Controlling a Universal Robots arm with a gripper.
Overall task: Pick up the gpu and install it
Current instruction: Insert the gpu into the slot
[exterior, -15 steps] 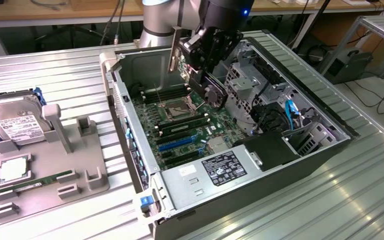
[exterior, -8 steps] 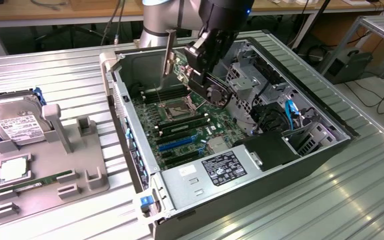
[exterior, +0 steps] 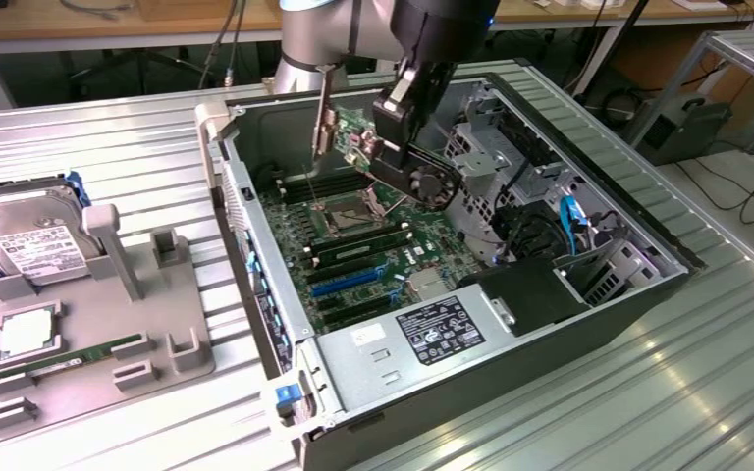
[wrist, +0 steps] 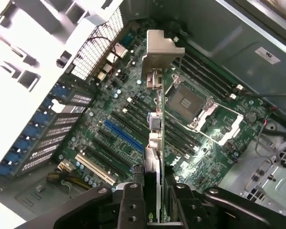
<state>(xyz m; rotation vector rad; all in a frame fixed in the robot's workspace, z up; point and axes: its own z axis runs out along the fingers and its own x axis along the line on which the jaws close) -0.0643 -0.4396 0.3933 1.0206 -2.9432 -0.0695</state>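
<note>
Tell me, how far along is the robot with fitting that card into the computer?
Pickup looks done: the jaws grip the gpu. It hangs above the motherboard inside the open computer case. Not yet seated in a slot.

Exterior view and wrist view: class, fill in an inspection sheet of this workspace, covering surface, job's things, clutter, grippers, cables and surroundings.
Surface: ribbed metal table carrying an open computer case.
Job's things: gpu held above the motherboard, not yet seated.
Clutter: grey holder with hard drive and RAM stick.
Grippers: one gripper, shut on the gpu.
Cables: blue cable inside the case; loose cables on the floor.
Surroundings: wooden workbench behind.
</note>
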